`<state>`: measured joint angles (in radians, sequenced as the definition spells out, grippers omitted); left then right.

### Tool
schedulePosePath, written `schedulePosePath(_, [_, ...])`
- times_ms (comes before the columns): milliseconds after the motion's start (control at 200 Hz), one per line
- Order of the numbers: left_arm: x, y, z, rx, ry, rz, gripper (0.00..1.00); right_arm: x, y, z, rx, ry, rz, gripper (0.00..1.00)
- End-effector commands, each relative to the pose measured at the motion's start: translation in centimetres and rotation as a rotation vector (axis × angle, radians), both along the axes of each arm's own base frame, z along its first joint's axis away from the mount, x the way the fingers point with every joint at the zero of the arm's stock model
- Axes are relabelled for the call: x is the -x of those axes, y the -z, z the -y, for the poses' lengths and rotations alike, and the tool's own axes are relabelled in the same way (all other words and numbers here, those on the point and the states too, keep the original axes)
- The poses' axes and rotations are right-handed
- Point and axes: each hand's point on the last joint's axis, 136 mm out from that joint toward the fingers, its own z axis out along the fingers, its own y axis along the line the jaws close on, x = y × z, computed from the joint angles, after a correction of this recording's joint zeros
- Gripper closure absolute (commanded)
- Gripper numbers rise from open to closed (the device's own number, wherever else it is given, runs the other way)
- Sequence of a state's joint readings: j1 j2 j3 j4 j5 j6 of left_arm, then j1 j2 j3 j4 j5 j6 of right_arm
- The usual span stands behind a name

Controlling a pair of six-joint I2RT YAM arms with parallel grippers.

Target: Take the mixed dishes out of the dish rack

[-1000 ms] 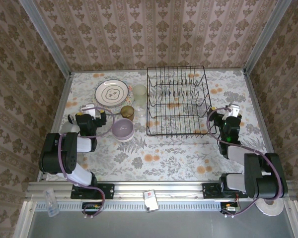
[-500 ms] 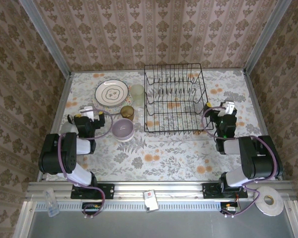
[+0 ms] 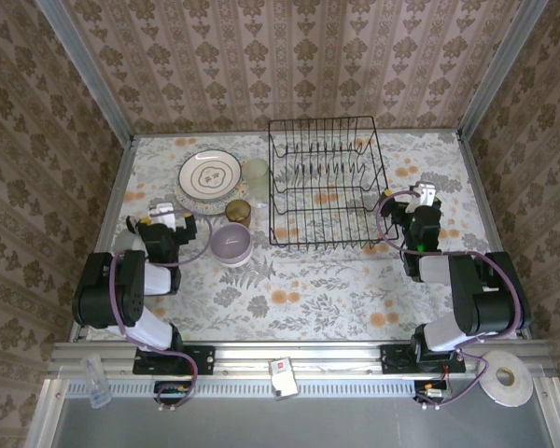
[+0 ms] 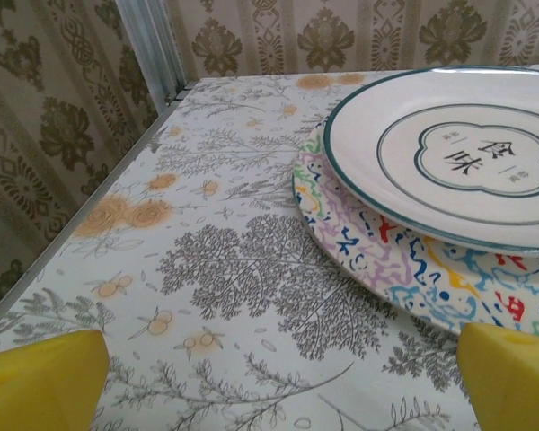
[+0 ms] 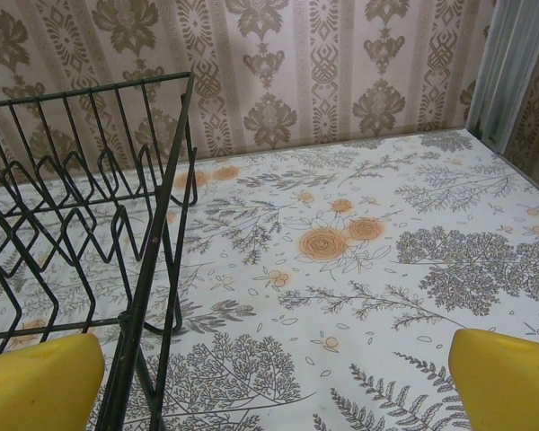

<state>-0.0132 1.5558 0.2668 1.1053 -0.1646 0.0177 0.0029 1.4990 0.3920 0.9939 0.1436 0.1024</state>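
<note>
Shifted to the left and a little farther off over the past second, the black wire dish rack [image 3: 322, 245] now stands ahead and to the left of the right gripper [image 3: 417, 207]. That gripper has itself drawn inward toward the rack's near right corner. Its jaws are wide apart with the rack's right rail between the 2 yellow pads [image 5: 40, 382]. In the right wrist view the corner post rises just inside the left pad, and the rack's right wall runs straight away from the jaws.

No dish can be seen among the tines. The mixed dishes sit on the worktop left of the rack:

- 2 stacked plates [image 3: 209, 174], a green-rimmed one on top of a colourful one
- the pale green glass [image 3: 259, 172]
- the small brown cup [image 3: 240, 212]
- the lavender bowl [image 3: 231, 243]

The left gripper [image 3: 165, 218] has eased back slightly. Its jaws also gape, but empty, low over the worktop, with the plate stack ahead and to their right, near but not touching.

By the look of it the unloading is all but finished. The right arm is the nearer to the rack and the left arm the nearer to the dishes. Any further reach into the rack would go leftward from the right jaws, past that corner post.
</note>
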Motion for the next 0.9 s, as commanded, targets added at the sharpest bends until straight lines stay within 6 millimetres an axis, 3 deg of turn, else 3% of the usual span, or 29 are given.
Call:
schedulePosePath(0, [-0.8,-0.8,-0.3,0.020,-0.024,0.016,0.00,0.7,3.8,-0.4,0.035,-0.013,-0.146,0.00])
schedulePosePath(115, [-1.9,-0.6,0.6,-0.010,0.010,-0.041,0.00,0.7,3.8,-0.4,0.038,-0.013,-0.147,0.00])
schedulePosePath(895, [-2.0,-0.5,1.5,-0.043,0.033,-0.048,0.00,0.7,3.8,-0.5,0.041,-0.015,-0.148,0.00])
